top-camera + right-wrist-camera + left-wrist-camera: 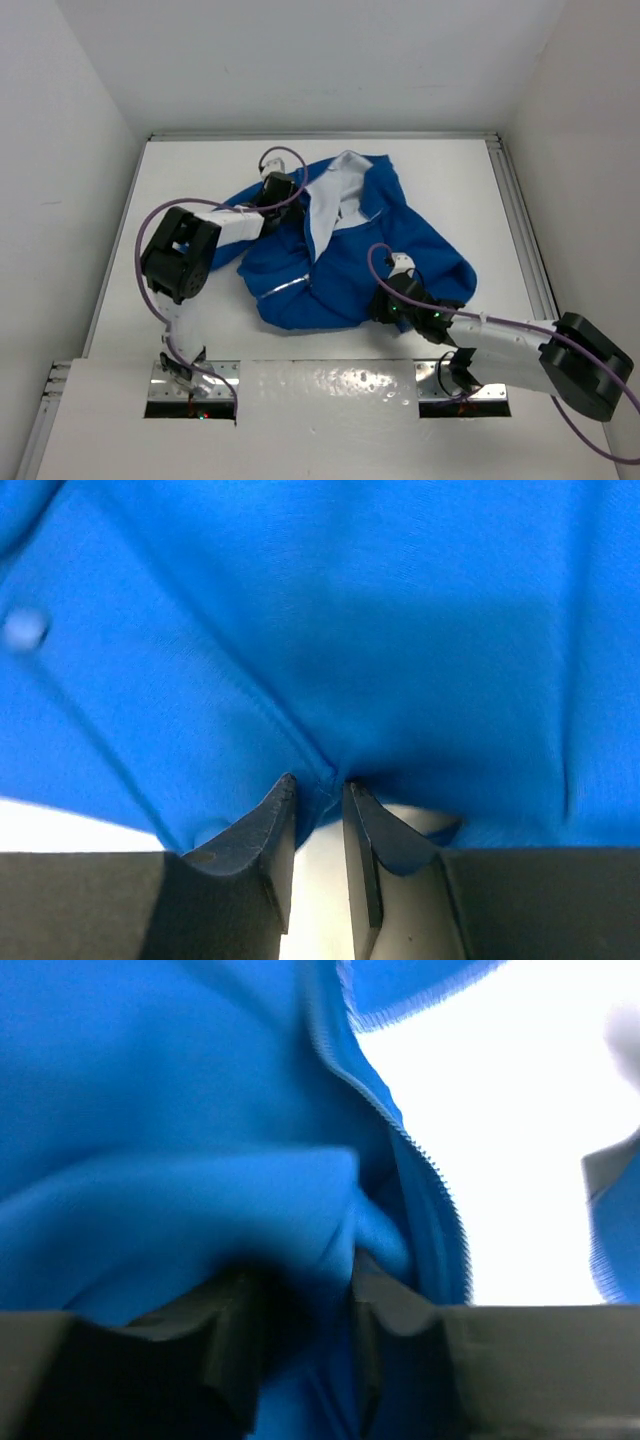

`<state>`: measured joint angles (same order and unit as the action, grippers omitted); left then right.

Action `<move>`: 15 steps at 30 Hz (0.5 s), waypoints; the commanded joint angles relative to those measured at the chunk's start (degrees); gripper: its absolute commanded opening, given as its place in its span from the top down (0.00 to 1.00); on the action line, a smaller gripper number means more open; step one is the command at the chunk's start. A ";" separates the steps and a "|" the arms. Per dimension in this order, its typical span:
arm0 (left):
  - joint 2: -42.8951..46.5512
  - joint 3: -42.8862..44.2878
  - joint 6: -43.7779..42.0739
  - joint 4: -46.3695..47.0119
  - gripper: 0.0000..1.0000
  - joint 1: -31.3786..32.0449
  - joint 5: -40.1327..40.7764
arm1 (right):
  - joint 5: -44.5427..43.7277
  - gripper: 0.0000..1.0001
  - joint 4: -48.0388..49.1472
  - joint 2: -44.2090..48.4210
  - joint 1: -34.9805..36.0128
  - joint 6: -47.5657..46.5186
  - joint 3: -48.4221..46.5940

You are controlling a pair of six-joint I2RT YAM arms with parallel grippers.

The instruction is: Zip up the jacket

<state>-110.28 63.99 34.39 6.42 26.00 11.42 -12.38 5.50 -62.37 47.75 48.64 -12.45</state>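
Note:
The blue jacket [345, 265] lies crumpled mid-table, with its white lining [325, 205] showing at the far side and a pale zipper strip [285, 285] near its front left. My left gripper [278, 192] is at the left side of the jacket's open front, beside the white lining. In the left wrist view a thick fold of blue fabric [150, 1110] fills the gap of that gripper [305, 1285], and a zipper edge [420, 1150] runs just beyond. My right gripper [383, 303] is at the near right hem. Its tips [318, 785] pinch a seam of the jacket [350, 610] above the white table.
White walls enclose the table [200, 170] on three sides. A metal rail [515, 220] runs along the right edge, and a shiny plate [330, 385] spans the near edge between the arm bases. The jacket's right sleeve bulges toward the rail.

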 commanded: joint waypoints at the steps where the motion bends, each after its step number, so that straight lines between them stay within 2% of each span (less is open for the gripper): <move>1: 7.42 1.16 -4.33 -0.78 0.66 -0.07 -0.10 | 6.06 0.76 -1.88 1.10 2.70 0.40 -3.89; 2: 10.06 -1.12 -4.16 -0.62 0.58 -0.07 1.22 | 4.23 0.76 -2.85 2.76 2.70 -0.03 -4.42; 3: 16.44 -6.80 -3.81 -0.44 0.54 -0.25 3.59 | 3.34 0.76 -3.47 3.30 2.70 -1.26 -5.04; 4: 19.98 -9.82 -2.59 0.34 0.47 -0.16 4.39 | 2.55 0.72 -4.95 3.65 2.70 -1.88 -6.52; 5: 23.32 -13.06 -1.97 0.53 0.46 -0.16 5.44 | 1.84 0.68 -5.32 3.83 2.70 -3.10 -7.23; 6: 30.66 -15.97 -1.26 0.53 0.44 -0.16 5.72 | 0.70 0.63 -7.15 3.75 2.70 -3.72 -8.11; 7: 34.65 -22.09 0.05 0.44 0.43 -0.16 5.81 | 0.43 0.57 -8.56 3.66 2.62 -4.08 -9.51; 8: 38.26 -24.93 0.67 0.01 0.43 -0.16 6.42 | -0.01 0.48 -8.92 3.74 2.70 -5.04 -9.87; 10: 49.77 -31.62 2.69 -3.15 0.42 -0.07 6.77 | -1.15 0.43 -9.80 4.27 2.70 -6.27 -11.10; 13: 62.88 -38.05 3.31 -9.37 0.42 -0.16 3.62 | 0.42 0.41 -9.72 4.80 2.79 -9.44 -13.04; 15: 68.60 -40.51 3.40 -15.78 0.43 -0.16 -1.20 | 5.32 0.50 -8.49 4.02 2.70 -11.98 -14.70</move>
<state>-46.96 26.00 36.51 -0.43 26.04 15.20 -11.07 -4.05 -58.50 50.13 41.34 -23.20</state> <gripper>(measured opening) 0.574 0.541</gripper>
